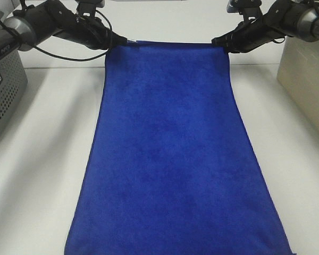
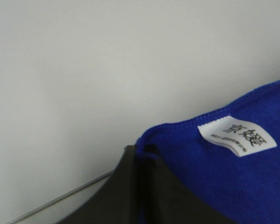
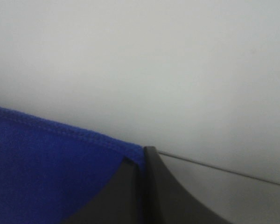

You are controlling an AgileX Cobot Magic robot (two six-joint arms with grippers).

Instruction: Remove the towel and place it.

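The towel, a large royal-blue plush cloth, hangs stretched between both arms and fills the middle of the exterior high view down to its lower edge. My left gripper is shut on the towel's upper left corner, my right gripper is shut on its upper right corner. In the left wrist view the dark fingers pinch the blue hem of the towel beside a small white tag. The right wrist view shows the black fingers closed on the stitched edge of the towel.
A white table lies under and around the towel. A grey perforated metal box stands at the left edge. A beige container stands at the right edge. A white wall is behind the arms.
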